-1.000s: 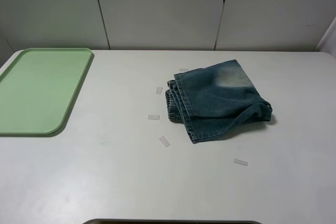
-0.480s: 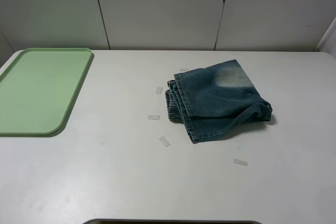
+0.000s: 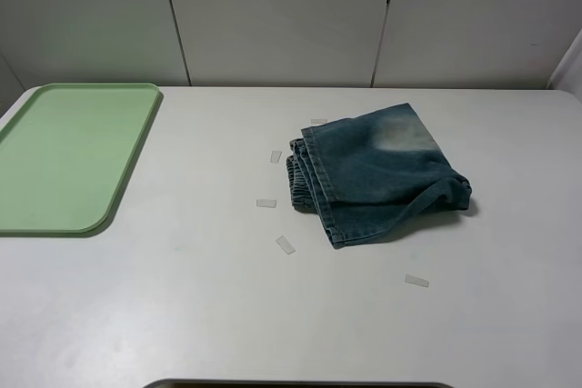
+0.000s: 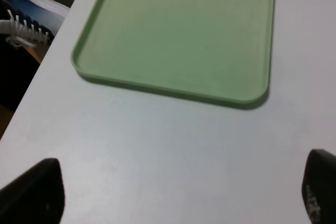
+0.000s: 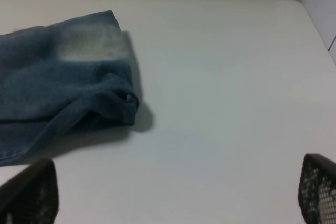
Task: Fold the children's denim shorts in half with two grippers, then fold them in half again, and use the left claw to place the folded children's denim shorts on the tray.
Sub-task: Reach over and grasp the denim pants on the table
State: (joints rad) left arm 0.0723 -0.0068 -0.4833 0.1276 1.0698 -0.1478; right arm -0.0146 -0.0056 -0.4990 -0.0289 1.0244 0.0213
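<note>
The blue denim shorts [image 3: 377, 174] lie loosely folded on the white table, right of centre; they also show in the right wrist view [image 5: 58, 77]. The green tray [image 3: 64, 156] sits empty at the far left, also in the left wrist view [image 4: 184, 30]. Neither arm appears in the high view. My left gripper [image 4: 181, 195] is open, its black fingertips [image 4: 34, 192] spread wide above bare table near the tray. My right gripper [image 5: 173, 195] is open, its fingertips [image 5: 317, 187] wide apart over bare table next to the shorts.
Several small clear tape strips [image 3: 285, 244] lie on the table around the shorts. A white panelled wall [image 3: 282, 15] runs behind the table. A shoe [image 4: 23, 17] sits on the floor beyond the table edge by the tray.
</note>
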